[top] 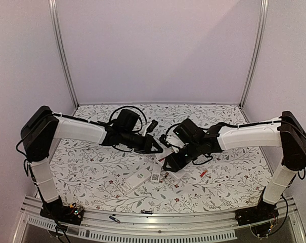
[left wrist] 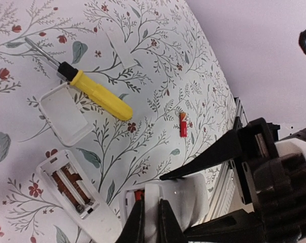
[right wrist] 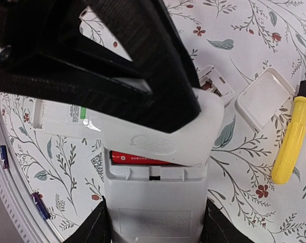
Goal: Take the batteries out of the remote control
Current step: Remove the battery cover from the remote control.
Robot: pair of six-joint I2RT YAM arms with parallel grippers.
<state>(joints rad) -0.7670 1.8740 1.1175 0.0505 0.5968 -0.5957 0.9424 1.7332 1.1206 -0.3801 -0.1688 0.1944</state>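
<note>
2 grippers are working one white remote (right wrist: 155, 200). R gripper (right wrist: 155, 225) is pinching the remote body by its long sides, with the body sitting square between the jaws. L gripper (left wrist: 151, 215) is sitting over the top end. Its jaws are nearly together and, by the L wrist view, are nipping the thin edge of the battery cover (right wrist: 193, 134).

Cover is sitting part-off. One red battery (right wrist: 142, 159) is showing in the bay, just beyond the R fingertips and under the L jaws.

Judging the step as: cover fully off, then cell out. To do it well:
- R clamping firm, no twisting.
- L drawing the cover along the remote's long axis, away from the R jaws, at a low angle so the tabs aren't snapping.
- No pressing down over the bay, or the cell gets pinned.

Risk: cover popping, cell dropping out.

FYI a loose red cell (left wrist: 183, 124) is lying on the floral cloth (left wrist: 158, 66), well apart from the L jaws. A second opened remote (left wrist: 72, 190) is lying near them, with what looks like an empty bay.
</note>
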